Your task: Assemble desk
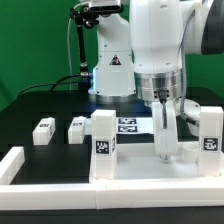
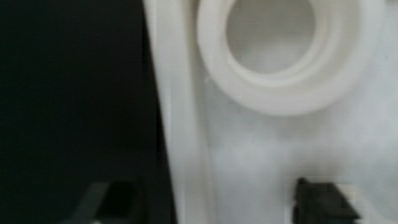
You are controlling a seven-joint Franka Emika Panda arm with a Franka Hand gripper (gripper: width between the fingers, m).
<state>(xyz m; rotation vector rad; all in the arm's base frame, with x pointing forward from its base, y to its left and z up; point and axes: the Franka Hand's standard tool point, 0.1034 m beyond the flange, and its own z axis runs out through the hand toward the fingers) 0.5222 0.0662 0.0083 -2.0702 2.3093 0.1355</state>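
The desk's white tabletop panel (image 1: 135, 168) lies flat near the table's front. Two tagged leg blocks stand upright on it, one (image 1: 104, 135) at its left corner and one (image 1: 211, 130) at its right. Two loose leg blocks (image 1: 42, 130) (image 1: 76, 128) lie on the black table further to the exterior view's left. My gripper (image 1: 165, 145) points straight down at the panel between the two standing legs. In the wrist view the gripper (image 2: 214, 200) straddles the panel's edge (image 2: 169, 150). One finger (image 2: 107, 200) is over the black table, the other (image 2: 320, 195) over the white panel, near a round socket (image 2: 267, 50). The jaws stand apart.
A long white border rail (image 1: 12, 165) runs along the front left of the table. The marker board (image 1: 130, 125) lies behind the panel. The arm's base (image 1: 110, 70) and its cables stand at the back, before a green backdrop.
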